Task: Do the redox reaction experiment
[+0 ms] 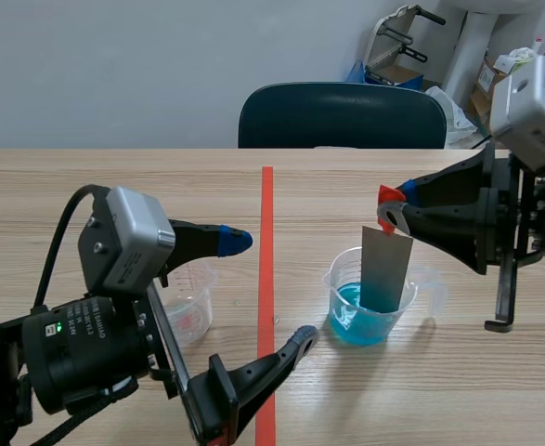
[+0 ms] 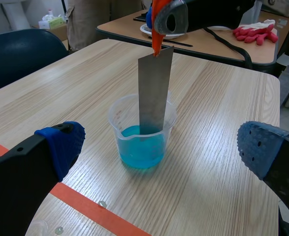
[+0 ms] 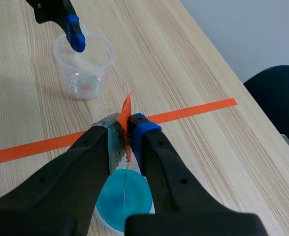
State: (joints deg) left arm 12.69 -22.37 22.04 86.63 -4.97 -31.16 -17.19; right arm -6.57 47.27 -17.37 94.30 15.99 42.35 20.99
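A clear beaker holds blue liquid right of the tape line. A grey metal strip stands upright in it, its lower end dipped in the liquid. My right gripper is shut on the strip's orange-tagged top end. My left gripper is open near the tape line, with nothing between its fingers; the blue beaker is ahead of it. An almost empty clear beaker with a reddish trace at its bottom stands beside the left arm.
An orange-red tape line runs down the table's middle. A dark blue chair stands at the far edge. In the left wrist view, another table carries red gloves and a plate.
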